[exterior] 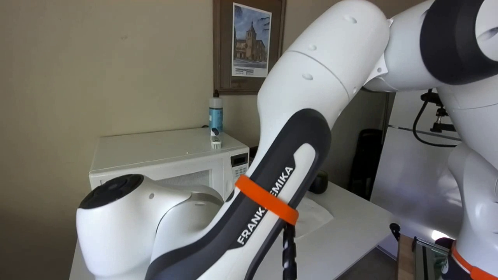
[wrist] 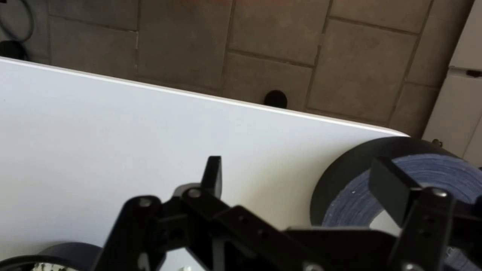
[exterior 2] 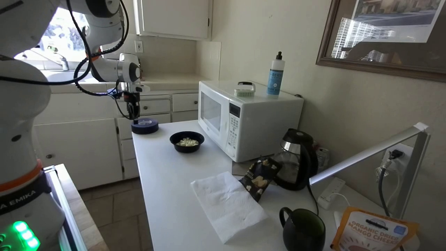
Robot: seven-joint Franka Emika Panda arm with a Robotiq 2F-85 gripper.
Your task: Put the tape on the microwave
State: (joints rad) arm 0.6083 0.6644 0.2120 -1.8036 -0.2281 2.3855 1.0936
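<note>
The black tape roll [exterior 2: 145,129] lies flat on the surface [wrist: 113,131] beneath one finger of the gripper [wrist: 299,175], whose fingers stand spread; whether they touch it, I cannot tell.

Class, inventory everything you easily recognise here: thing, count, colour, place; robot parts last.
Table: 1, white, along wall
Microwave: 1, white, by wall
Bottle: 1, blue-labelled, on microwave
Brush: 1, mostly white, on microwave
Tape: 1, black-blue, table corner
Popcorn bowl: 1, black, table
Coffee pot: 1, black, table
Snack bag: 1, black, by coffee pot
Paper sheet: 1, white, table
Mug: 1, dark green, table
Mango pouch: 1, orange, table
Framed picture: 1, brown frame, wall
Cupboards: several, white, background
Arm: 1, mostly white, both exterior views
Gripper: 1, black, open, near tape
</note>
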